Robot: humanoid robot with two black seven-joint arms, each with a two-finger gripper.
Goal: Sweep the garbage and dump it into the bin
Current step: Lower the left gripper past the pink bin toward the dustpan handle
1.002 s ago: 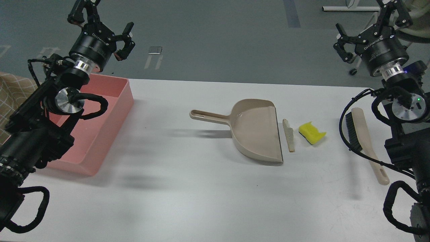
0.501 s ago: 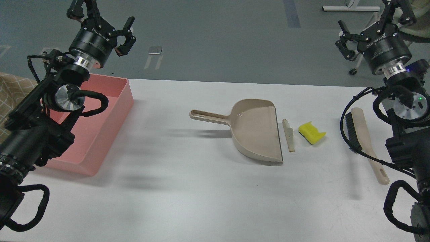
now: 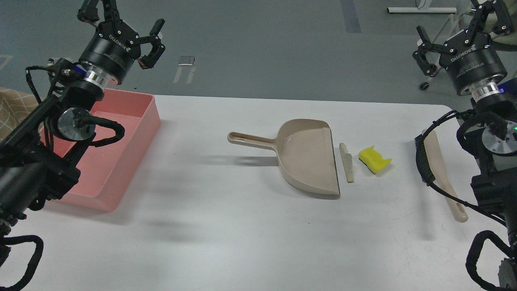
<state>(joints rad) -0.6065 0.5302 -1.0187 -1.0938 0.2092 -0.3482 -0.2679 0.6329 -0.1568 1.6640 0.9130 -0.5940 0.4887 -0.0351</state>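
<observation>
White table (image 3: 242, 226) | brush (image 3: 438, 169) partly arm-hidden | both end effectors seemingly spread, empty

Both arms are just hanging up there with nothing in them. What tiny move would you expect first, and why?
Probably the right gripper comes down toward the brush, which lies untouched at the table's right edge. The bread slice and yellow sponge piece sit just outside the dustpan lip, so sweeping needs the brush first. The left gripper also hangs open and empty.
</observation>
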